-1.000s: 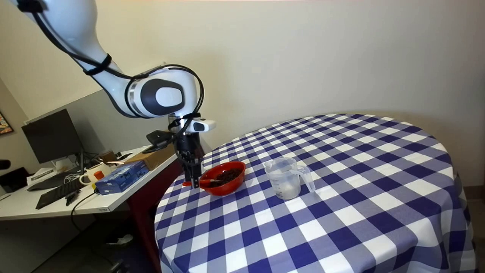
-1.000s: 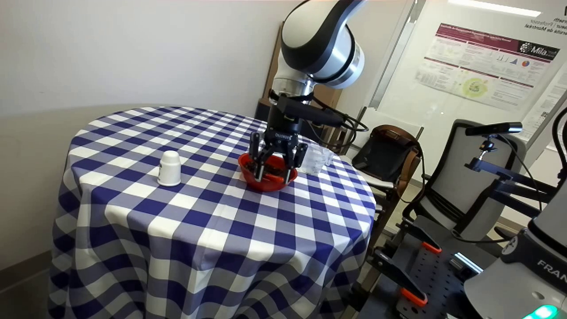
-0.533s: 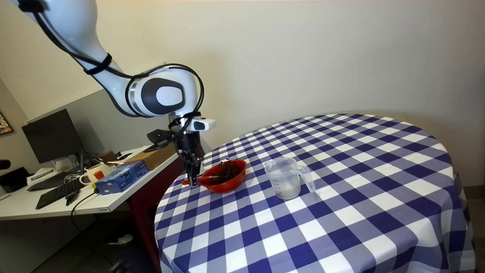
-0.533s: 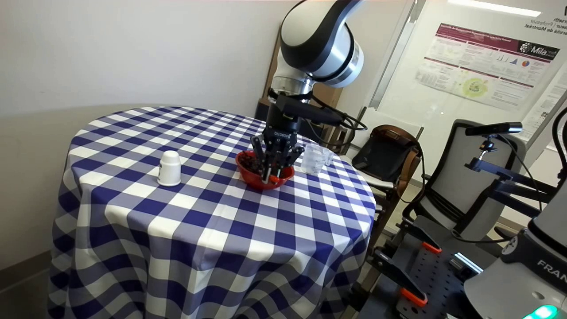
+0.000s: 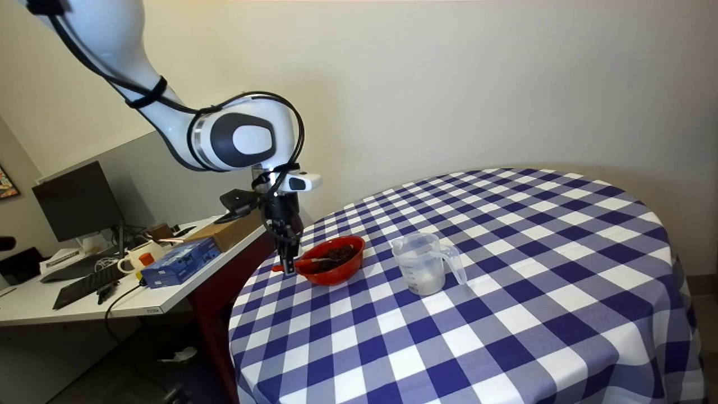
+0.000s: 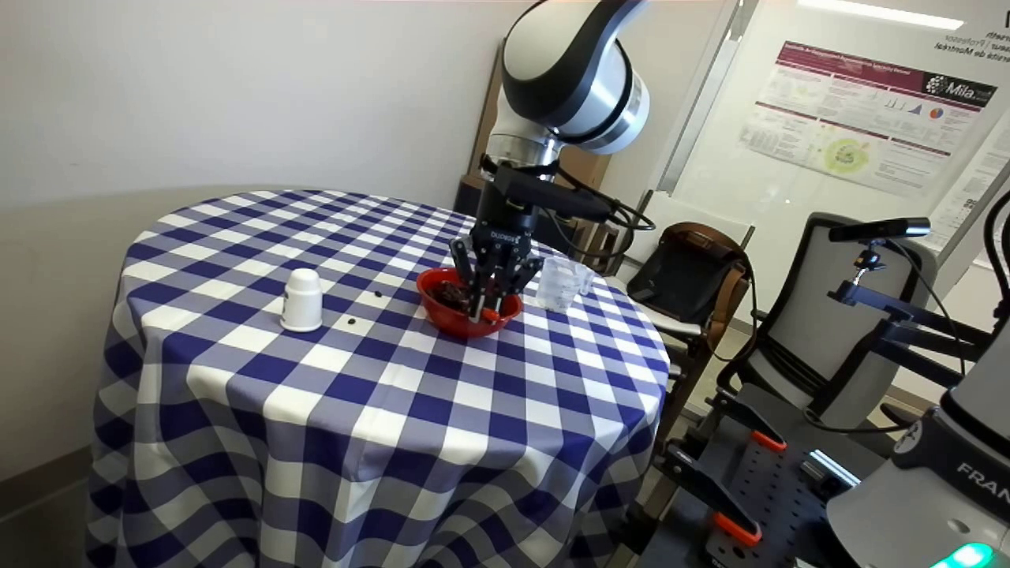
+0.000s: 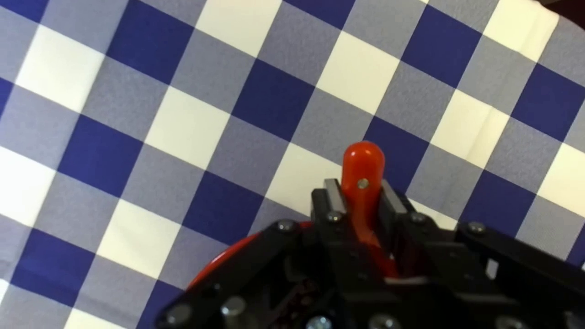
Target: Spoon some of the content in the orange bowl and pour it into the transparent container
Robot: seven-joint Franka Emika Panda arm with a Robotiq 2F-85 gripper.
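Two dark bits (image 6: 351, 322) newly dot the tablecloth (image 6: 442, 402); the hand (image 7: 364, 195) clamps the spoon (image 7: 364, 162).

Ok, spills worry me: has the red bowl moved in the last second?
Yes, slightly: in an exterior view, the red bowl has shifted towards the white bottle, which stands where it stood.

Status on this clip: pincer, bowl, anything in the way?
Pincer shut on red spoon handle. Orange bowl upright, dark contents inside. Transparent container upright, apart from bowl. Two dark specks on tablecloth, not between them.
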